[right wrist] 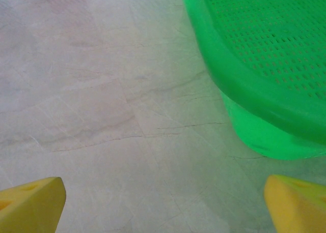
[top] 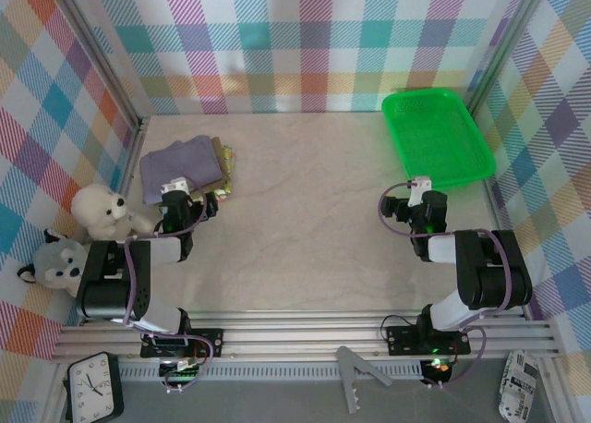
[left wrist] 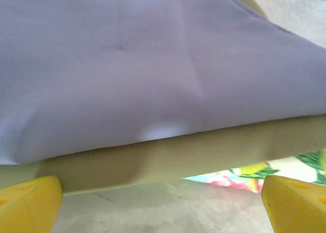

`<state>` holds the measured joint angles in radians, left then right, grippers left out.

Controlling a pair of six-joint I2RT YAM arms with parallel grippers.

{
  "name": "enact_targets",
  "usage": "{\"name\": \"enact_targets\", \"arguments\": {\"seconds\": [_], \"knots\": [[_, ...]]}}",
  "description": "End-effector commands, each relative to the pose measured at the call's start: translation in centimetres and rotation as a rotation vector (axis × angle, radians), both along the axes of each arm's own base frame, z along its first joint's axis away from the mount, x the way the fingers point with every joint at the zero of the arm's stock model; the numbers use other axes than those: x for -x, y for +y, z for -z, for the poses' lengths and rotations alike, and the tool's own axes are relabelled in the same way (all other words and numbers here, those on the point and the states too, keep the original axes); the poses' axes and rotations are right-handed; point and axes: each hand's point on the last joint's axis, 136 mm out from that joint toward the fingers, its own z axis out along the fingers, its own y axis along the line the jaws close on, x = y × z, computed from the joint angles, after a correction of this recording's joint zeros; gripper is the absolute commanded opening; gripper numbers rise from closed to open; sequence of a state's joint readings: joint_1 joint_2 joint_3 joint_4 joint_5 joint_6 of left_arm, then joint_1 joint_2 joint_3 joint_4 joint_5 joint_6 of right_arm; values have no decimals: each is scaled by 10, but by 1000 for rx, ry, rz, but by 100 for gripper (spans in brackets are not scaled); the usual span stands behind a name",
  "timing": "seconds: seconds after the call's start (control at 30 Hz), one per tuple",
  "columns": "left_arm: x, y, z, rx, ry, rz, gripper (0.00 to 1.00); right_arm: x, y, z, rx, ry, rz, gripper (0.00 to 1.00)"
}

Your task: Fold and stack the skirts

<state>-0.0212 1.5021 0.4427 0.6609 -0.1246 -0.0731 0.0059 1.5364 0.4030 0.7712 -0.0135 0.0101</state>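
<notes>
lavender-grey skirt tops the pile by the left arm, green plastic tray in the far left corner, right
No: the top external view shows the green perforated plastic tray in the far right corner. The lavender-grey cloth skirt does top the pile by the left arm.

We see a plain lavender-grey cloth skirt (top: 175,164) over a plain olive-khaki cloth skirt (left wrist: 204,151), and beneath them a cloth skirt with a pink, yellow and green floral print (left wrist: 254,173). The perforated plastic tray (top: 434,137) is bright green. The marble-look tabletop (top: 305,220) is cream with faint veins, and the fabric walls (top: 305,44) are multicoloured plaid.
</notes>
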Motion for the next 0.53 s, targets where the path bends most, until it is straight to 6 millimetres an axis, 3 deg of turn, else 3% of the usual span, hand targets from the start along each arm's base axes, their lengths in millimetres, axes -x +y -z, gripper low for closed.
{"name": "enact_targets", "arguments": {"seconds": [0.0, 0.5], "knots": [[-6, -16, -1, -96, -67, 58, 100, -8, 2, -16, -7, -61, -17, 99], [-5, -11, -1, -97, -57, 25, 100, -8, 2, -16, -7, -60, -18, 99]]}}
